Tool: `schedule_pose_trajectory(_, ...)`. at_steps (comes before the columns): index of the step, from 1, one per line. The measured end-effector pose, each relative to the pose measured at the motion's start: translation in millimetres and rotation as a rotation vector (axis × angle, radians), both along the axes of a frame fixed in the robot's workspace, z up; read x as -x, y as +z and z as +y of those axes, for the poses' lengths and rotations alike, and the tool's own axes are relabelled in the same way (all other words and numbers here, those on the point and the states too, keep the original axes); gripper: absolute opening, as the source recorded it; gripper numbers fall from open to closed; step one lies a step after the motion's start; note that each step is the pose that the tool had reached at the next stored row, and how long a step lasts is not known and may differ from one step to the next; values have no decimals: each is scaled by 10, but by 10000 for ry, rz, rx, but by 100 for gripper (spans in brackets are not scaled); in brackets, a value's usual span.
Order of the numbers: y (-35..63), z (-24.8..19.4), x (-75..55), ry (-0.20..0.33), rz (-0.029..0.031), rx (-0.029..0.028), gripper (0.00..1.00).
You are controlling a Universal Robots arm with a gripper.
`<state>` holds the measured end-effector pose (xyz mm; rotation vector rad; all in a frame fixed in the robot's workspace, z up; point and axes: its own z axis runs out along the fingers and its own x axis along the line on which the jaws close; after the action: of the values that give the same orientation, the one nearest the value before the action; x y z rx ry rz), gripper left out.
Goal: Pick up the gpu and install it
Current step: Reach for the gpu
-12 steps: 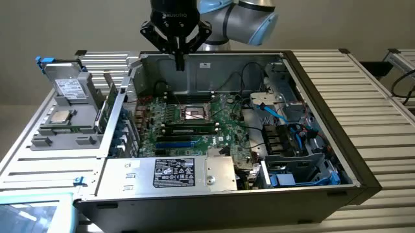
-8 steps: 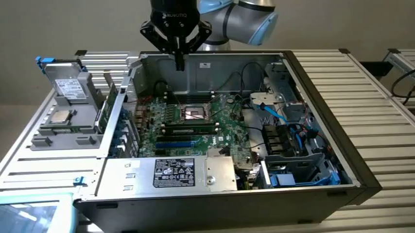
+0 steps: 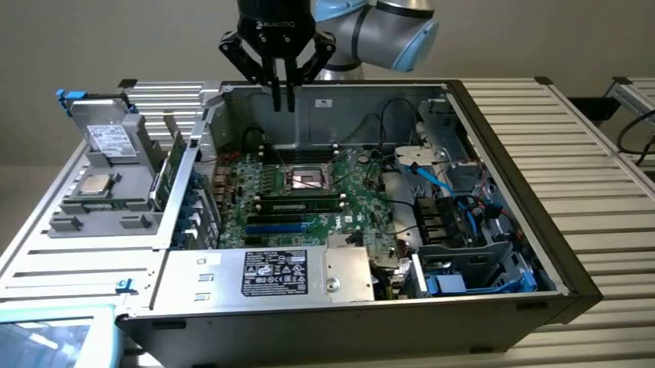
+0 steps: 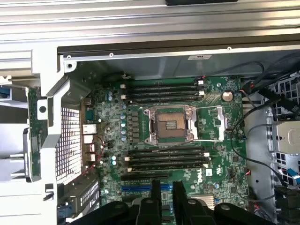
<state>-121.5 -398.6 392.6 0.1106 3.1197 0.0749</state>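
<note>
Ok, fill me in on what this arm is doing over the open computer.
The arm's gripper hangs above the open computer case, over the back edge of the motherboard. A green-edged card, seemingly the gpu, stands on edge in the holder on the exterior view's left, outside the case. So the gpu looks not yet picked up or installed.

One arm (image 3: 394, 31) with one tool (image 3: 284, 101). One open computer case (image 3: 348, 115), holding one motherboard (image 4: 220, 164), one empty processor socket (image 4: 169, 124), two banks of memory slots (image 4: 161, 91), at least two black expansion slots (image 4: 143, 177), one blue expansion slot (image 4: 138, 188), one labelled power supply (image 3: 276, 272). Beside it, one silver processor chip (image 3: 97, 184).
</note>
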Motion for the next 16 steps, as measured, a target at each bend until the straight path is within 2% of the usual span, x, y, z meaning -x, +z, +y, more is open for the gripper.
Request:
schedule_pose_trajectory(2, -2, 12, 75, 1, 1, 3, 26)
schedule_pose_trajectory(3, -4, 19, 120, 0, 0, 1, 33)
schedule_pose_trajectory(8, -18, 73, 349, 0, -1, 0, 33)
schedule_pose_trajectory(16, -59, 183, 713, 0, -1, 0, 33)
